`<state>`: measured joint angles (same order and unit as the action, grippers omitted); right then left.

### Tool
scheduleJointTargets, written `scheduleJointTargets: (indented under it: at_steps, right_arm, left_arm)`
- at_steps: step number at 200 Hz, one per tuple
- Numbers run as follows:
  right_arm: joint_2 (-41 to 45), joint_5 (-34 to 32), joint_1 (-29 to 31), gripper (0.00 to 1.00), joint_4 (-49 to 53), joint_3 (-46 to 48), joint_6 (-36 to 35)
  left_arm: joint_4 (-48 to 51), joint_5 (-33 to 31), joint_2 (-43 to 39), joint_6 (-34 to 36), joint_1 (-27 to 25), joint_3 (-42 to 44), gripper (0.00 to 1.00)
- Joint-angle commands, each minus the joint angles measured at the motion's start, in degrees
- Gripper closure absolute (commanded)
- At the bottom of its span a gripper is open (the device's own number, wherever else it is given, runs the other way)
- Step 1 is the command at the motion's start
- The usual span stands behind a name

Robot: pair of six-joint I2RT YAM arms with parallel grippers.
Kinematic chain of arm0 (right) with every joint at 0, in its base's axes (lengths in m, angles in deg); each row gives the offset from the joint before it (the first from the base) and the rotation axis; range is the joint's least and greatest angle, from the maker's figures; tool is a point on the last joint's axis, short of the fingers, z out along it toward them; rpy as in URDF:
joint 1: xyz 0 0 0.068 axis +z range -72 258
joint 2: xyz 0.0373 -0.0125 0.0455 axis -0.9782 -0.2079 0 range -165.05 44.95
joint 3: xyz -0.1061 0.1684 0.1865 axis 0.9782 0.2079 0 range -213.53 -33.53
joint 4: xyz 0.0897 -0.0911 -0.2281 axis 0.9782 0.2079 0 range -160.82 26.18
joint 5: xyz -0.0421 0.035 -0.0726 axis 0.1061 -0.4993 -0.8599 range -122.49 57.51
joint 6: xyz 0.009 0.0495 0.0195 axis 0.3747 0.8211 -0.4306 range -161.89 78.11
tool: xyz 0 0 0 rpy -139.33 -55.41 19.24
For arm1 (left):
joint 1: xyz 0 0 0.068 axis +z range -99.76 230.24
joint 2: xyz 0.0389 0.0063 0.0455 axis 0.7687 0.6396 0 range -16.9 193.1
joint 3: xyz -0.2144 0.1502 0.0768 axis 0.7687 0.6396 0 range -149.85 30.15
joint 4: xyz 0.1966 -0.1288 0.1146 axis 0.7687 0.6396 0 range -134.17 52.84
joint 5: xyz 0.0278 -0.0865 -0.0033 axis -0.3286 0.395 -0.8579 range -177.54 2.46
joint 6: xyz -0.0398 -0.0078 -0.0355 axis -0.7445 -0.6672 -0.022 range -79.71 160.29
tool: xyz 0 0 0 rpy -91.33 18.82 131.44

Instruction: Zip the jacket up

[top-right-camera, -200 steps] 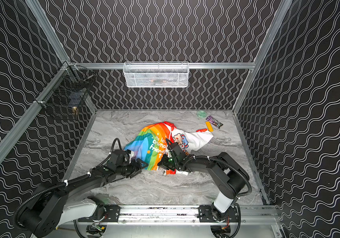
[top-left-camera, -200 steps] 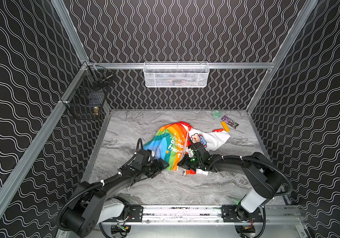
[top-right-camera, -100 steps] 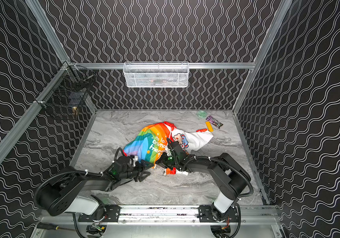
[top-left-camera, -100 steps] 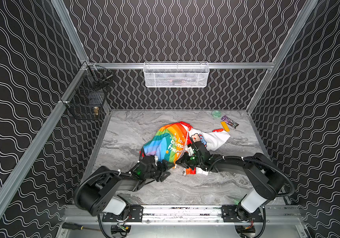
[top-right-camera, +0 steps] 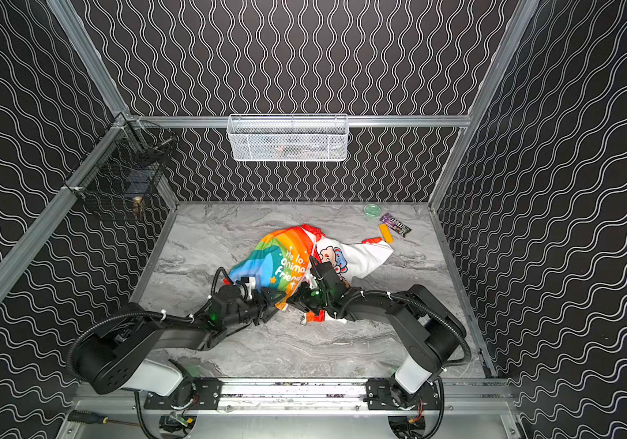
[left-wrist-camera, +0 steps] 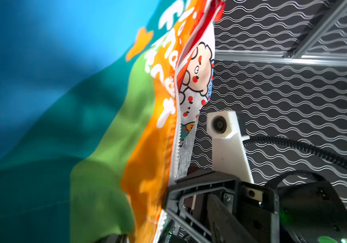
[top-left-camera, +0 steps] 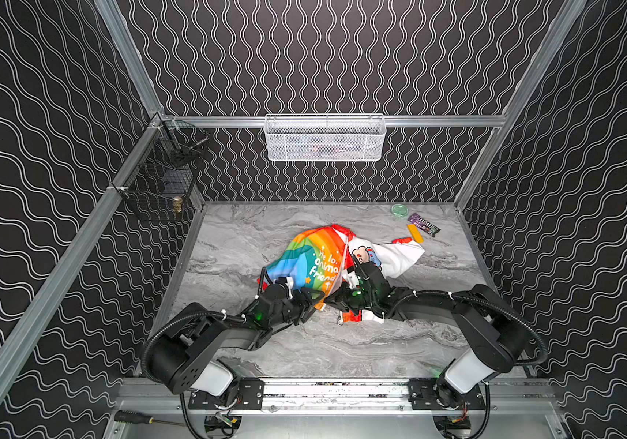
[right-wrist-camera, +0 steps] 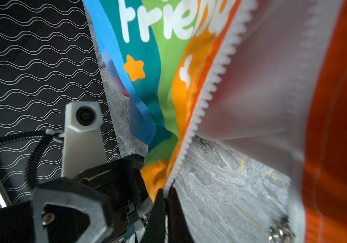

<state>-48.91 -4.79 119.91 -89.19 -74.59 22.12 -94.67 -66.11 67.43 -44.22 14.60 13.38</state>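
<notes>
Pinched tight in the right gripper (right-wrist-camera: 166, 196): the lower end of one side of the white zipper (right-wrist-camera: 202, 105) on the jacket (top-left-camera: 306, 258), that hem corner held just above the counter (top-left-camera: 342, 349). Nosed in against the orange hem from the opposite side: the left gripper (top-left-camera: 315, 301), jaws open, exact width impossible to tell. Beyond both, rainbow panel and white printed lining spread toward the counter's back right corner. Against a second ago: left gripper slid rightward along the hem, close to the right one; jacket's lower rainbow panel shifted and bunched near the hem.
</notes>
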Motion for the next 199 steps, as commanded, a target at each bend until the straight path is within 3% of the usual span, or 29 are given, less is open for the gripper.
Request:
scheduleJointTargets:
  at_steps: [1, 46, 63, 101, 122, 170, 199]
  right_arm:
    - [0.77, -0.13, -0.10, 1.00, -1.49, 0.52, 0.67]
    - [1.92, -0.63, -0.80, 1.00, -1.59, 1.59, 0.85]
    - [2.32, -0.60, -1.00, 1.00, -1.59, 1.94, 0.68]
    - [3.07, -0.07, -1.66, 1.00, -1.69, 2.91, 0.32]
    - [2.97, 0.58, -1.88, 1.00, -1.91, 3.09, 0.04]
    - [3.26, 1.21, -2.27, 1.00, -1.51, 2.67, -0.90]
    - [3.09, 1.80, -2.54, 1.00, -1.33, 2.39, -1.28]
  left_arm:
    - [2.06, -0.03, -0.10, 4.05, 0.13, -0.67, 0.45]
    - [-2.54, 0.61, 1.59, 3.56, 0.36, 1.40, 0.57]
    - [-4.47, 0.72, 2.66, 3.55, 0.40, 1.79, 0.57]
    - [-7.64, 0.56, 4.60, 3.42, 0.66, 2.05, 0.41]
    - [-5.88, 0.22, 3.56, 4.98, 0.67, 1.30, 0.39]
    - [3.57, 1.10, -2.25, 11.12, 0.66, -0.62, 0.46]
    - [4.17, 3.16, -1.35, 12.80, 0.71, -1.91, 0.51]
